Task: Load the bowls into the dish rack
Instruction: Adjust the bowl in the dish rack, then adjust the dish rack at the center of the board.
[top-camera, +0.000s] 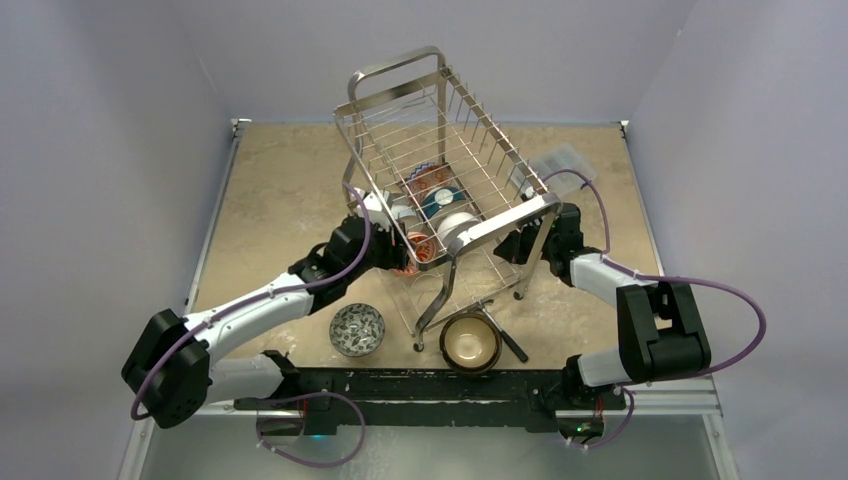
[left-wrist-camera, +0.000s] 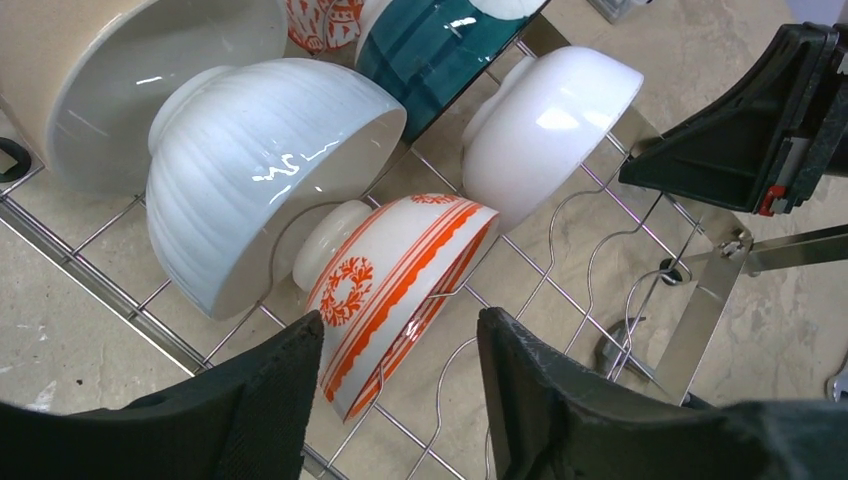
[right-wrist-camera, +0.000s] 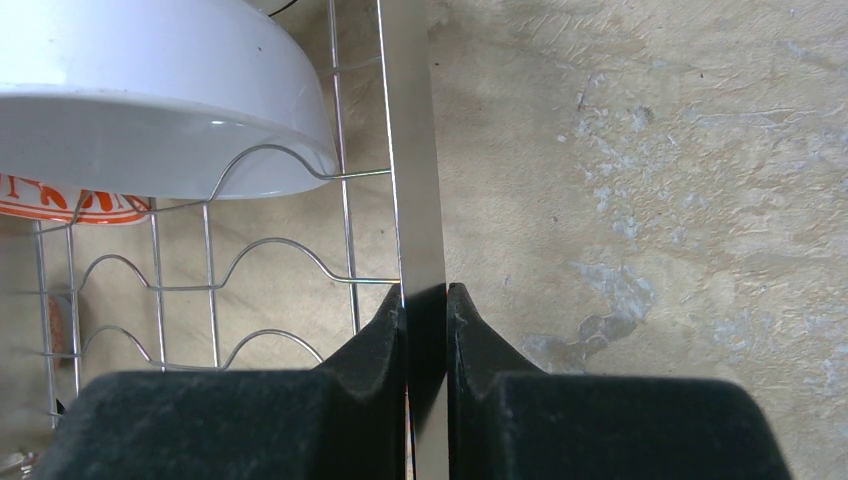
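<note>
The chrome wire dish rack (top-camera: 440, 150) stands mid-table. In its lower tier several bowls lean on the wires: a red-and-white bowl (left-wrist-camera: 400, 270), a ribbed white bowl (left-wrist-camera: 250, 170), a plain white bowl (left-wrist-camera: 545, 125), a teal bowl (left-wrist-camera: 430, 45) and a large beige one (left-wrist-camera: 100, 70). My left gripper (left-wrist-camera: 400, 318) is open, its fingertips either side of the red-and-white bowl's rim. My right gripper (right-wrist-camera: 427, 292) is shut on the rack's flat chrome lower rail at the rack's right side (top-camera: 528, 238). The plain white bowl (right-wrist-camera: 150, 100) shows beside it.
A grey patterned bowl (top-camera: 357, 330) and a dark brown bowl with cream inside (top-camera: 470, 342) sit on the table near the front edge. A black tool (top-camera: 512, 346) lies beside the brown bowl. A clear plastic box (top-camera: 560, 160) lies at the back right.
</note>
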